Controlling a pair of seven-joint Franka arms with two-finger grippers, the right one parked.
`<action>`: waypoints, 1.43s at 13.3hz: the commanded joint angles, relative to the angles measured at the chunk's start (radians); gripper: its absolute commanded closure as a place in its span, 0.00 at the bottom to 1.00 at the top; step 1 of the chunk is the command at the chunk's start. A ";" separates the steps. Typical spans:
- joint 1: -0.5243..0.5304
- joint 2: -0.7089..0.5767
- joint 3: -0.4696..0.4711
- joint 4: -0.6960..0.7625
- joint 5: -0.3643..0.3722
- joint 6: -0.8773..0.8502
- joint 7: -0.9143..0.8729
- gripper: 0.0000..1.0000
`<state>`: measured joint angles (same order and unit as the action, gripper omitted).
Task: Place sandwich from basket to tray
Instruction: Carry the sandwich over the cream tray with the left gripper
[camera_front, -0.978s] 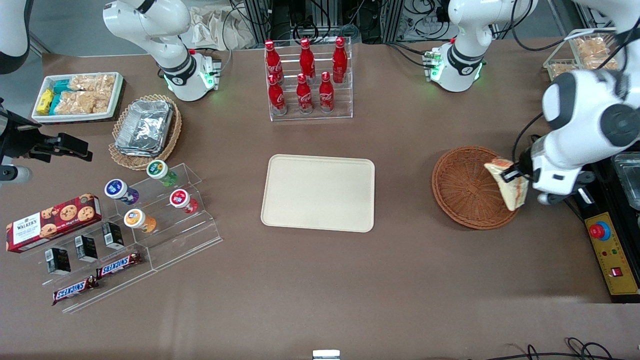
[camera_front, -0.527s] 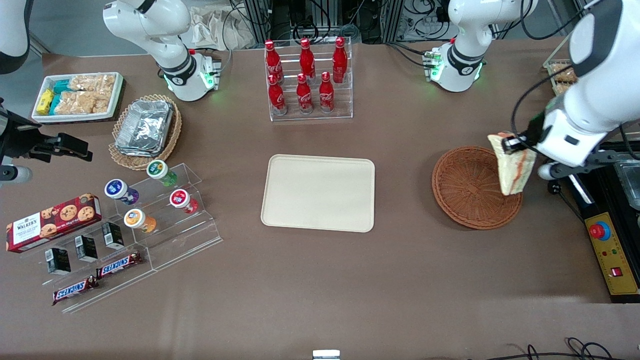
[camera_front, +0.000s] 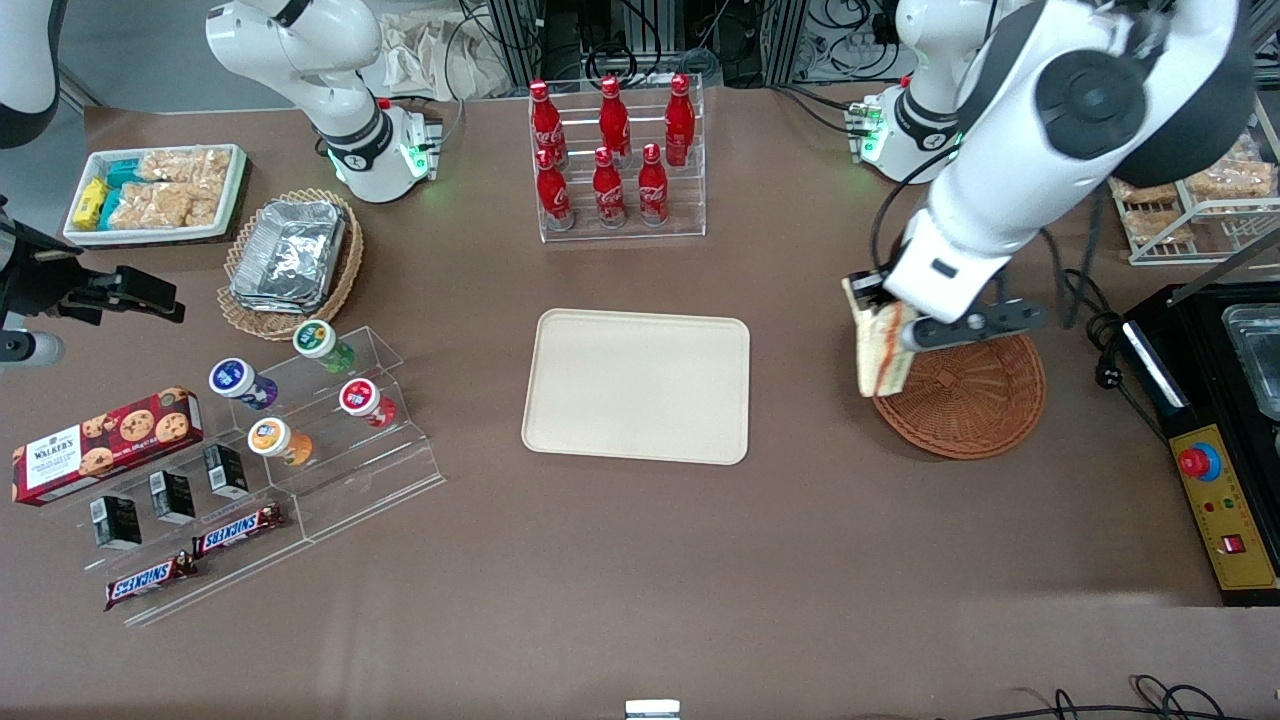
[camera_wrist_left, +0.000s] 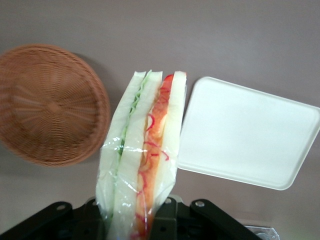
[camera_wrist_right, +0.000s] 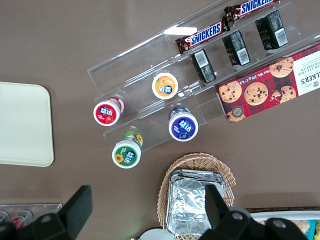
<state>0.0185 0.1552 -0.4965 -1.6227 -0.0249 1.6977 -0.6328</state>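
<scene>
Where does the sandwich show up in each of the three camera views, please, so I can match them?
Front view: the sandwich hangs from the gripper, over the basket rim nearest the tray.
Left wrist view: the sandwich fills the middle, clamped in the gripper, between the basket and the tray.
Right wrist view: not in it.
Shared landmark: the tray, also in the right wrist view.

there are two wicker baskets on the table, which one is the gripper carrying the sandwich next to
The reddish-brown basket, which has nothing in it. The gripper holds the sandwich over its rim. The tan basket, holding foil packs, sits toward the parked arm's end.
</scene>
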 joint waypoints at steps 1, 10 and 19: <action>-0.073 0.070 0.001 -0.066 0.020 0.147 -0.031 1.00; -0.267 0.392 0.003 -0.100 0.391 0.445 -0.429 1.00; -0.342 0.487 0.004 -0.106 0.503 0.485 -0.430 1.00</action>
<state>-0.3163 0.6191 -0.4978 -1.7442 0.4421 2.1766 -1.0409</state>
